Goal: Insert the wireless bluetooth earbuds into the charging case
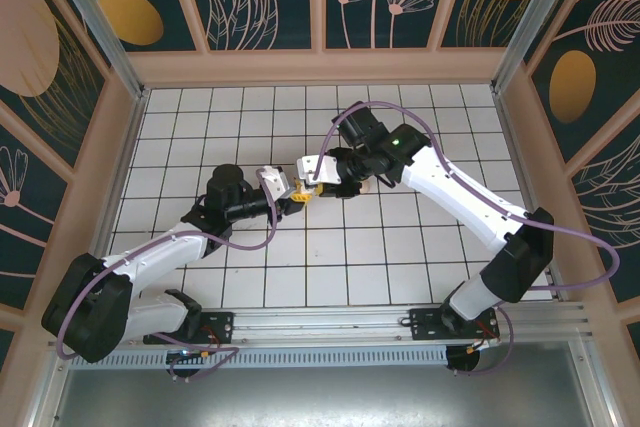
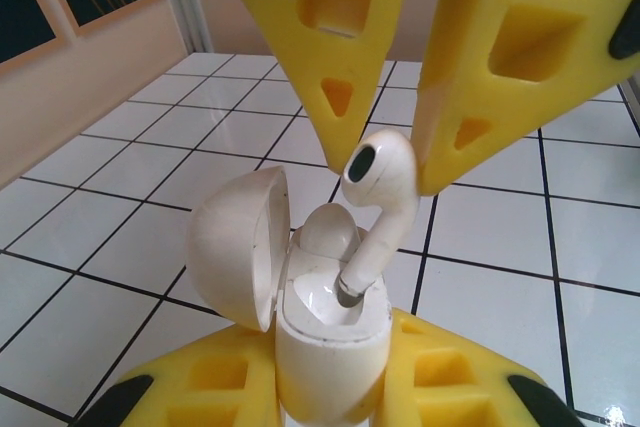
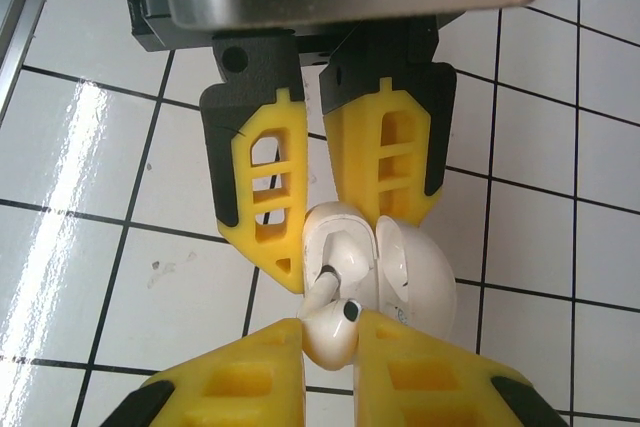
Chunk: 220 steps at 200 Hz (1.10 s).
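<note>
Well, the right gripper (image 3: 330, 332) pinches one earbud (image 2: 380, 172) by its head, its stem tip dipping into a socket of the charging case (image 2: 330, 347). The left gripper (image 2: 330, 377) clamps the case's base, lid (image 2: 235, 242) standing open. A second earbud (image 2: 325, 227) sits inside. The two arms meet over the middle of the white tiled table (image 1: 400, 277).

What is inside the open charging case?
One small cream plastic earbud sits in the rounded pale plastic charging case. The right hand holds a second earbud, its stem tip in the other slot. Slot bottoms are hidden.
</note>
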Tool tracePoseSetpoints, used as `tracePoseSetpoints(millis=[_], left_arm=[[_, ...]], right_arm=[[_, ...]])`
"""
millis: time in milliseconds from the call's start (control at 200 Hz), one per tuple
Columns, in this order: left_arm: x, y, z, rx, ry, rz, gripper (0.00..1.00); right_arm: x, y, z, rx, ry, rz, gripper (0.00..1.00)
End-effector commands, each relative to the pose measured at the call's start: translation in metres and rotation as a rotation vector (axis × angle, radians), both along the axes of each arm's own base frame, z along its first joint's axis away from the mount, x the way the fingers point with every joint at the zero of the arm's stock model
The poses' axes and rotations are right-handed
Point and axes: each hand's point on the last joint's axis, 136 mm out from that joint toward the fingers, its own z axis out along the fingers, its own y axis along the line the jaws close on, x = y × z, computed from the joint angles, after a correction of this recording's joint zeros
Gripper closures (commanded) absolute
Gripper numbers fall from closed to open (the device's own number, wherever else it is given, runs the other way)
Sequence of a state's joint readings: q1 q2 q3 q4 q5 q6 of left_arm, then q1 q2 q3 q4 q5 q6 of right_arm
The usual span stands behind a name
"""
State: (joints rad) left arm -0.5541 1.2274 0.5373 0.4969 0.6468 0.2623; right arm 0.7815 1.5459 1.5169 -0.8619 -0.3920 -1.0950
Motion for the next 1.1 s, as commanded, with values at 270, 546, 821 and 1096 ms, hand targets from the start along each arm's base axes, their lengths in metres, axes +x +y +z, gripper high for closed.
tracePoseSetpoints(millis=[270,546,821,1096], left_arm=[[-0.004,-0.007,0.028,-0.037,-0.088,-0.042,0.81],[-0.004,-0.007,0.028,-0.04,-0.087,-0.044,0.81],[-0.004,-0.007,0.027,-0.037,-0.085,-0.044,0.81],[-0.005,-0.008,0.027,-0.037,-0.087,-0.05,0.81]], right_arm=[[-0.001,0.002,-0.017,-0.13,-0.032,0.031,0.83],[-0.002,-0.005,-0.022,-0.186,-0.064,0.048,0.83],[-0.005,-0.006,-0.017,-0.201,-0.083,0.072,0.83],[-0.008,-0.003,-0.028,-0.251,-0.088,0.096,0.83]])
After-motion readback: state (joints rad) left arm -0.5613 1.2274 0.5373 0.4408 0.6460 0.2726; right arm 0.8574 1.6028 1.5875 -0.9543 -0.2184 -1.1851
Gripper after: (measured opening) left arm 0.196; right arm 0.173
